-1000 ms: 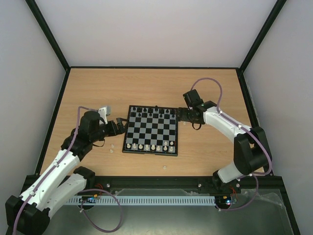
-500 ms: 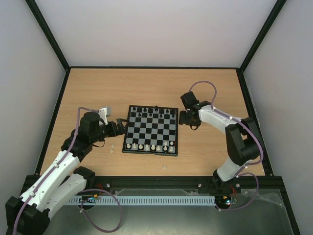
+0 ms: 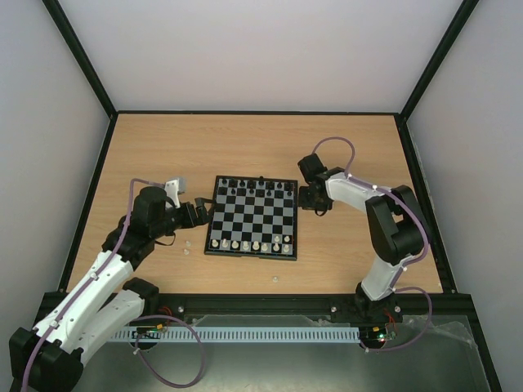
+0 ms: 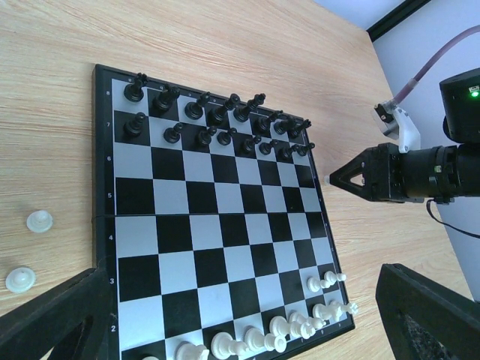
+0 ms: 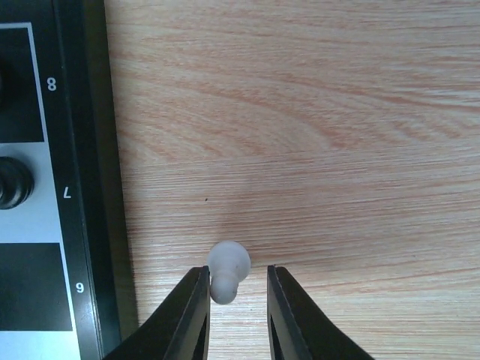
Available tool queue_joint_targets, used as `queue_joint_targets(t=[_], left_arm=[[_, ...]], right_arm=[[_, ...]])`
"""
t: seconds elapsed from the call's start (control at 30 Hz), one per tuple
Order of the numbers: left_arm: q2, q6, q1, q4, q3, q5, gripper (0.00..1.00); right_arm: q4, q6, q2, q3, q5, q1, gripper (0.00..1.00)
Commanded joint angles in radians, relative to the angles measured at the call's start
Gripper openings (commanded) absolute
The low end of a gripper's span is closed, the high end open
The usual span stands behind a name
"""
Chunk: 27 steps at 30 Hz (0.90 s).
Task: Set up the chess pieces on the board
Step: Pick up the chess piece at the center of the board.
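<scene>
The board (image 3: 253, 216) lies mid-table, black chess pieces (image 3: 260, 188) filling its far two rows and white ones (image 3: 249, 243) along the near edge. Just off its right edge my right gripper (image 3: 307, 199) points down at the table. In the right wrist view its fingers (image 5: 238, 271) stand narrowly open around a small white pawn (image 5: 227, 268). The pawn leans on the left finger, with a gap to the right one, beside the board frame (image 5: 86, 187). My left gripper (image 3: 202, 208) is wide open at the board's left edge, holding nothing.
Two loose white pieces (image 4: 39, 220) (image 4: 20, 279) lie on the wood left of the board (image 4: 225, 225). Another pale piece (image 3: 275, 280) lies near the table's front edge. Black rails frame the table, with walls on three sides.
The right gripper's jaws have narrowed from wide open to close around the white pawn, and its arm has folded in toward the board. The left arm has not moved.
</scene>
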<state>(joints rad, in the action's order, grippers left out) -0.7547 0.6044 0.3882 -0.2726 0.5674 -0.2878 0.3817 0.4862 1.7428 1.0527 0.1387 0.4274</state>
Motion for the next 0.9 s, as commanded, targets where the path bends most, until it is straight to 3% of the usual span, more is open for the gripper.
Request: queue_joint_targets(t=[0.0,0.4,0.67,0.87], left_arm=[[0.000,-0.013,0.005,0.024,-0.007,-0.006,0.99],[-0.012,-0.011,0.005,0.032,-0.007,-0.008,0.99],[-0.012,-0.012,0.005,0.028,-0.002,-0.003,0.99],[-0.012,-0.012,0.005,0.027,-0.001,0.001,0.99]], right_arm=[[0.014,-0.006,0.022,0.027,-0.004,-0.004,0.19],[0.014,-0.011,0.014,0.028,0.001,-0.004,0.05],[0.032,0.000,-0.141,-0.029,-0.041,0.019,0.04],[0.114,0.021,-0.251,-0.028,-0.017,0.149,0.05]])
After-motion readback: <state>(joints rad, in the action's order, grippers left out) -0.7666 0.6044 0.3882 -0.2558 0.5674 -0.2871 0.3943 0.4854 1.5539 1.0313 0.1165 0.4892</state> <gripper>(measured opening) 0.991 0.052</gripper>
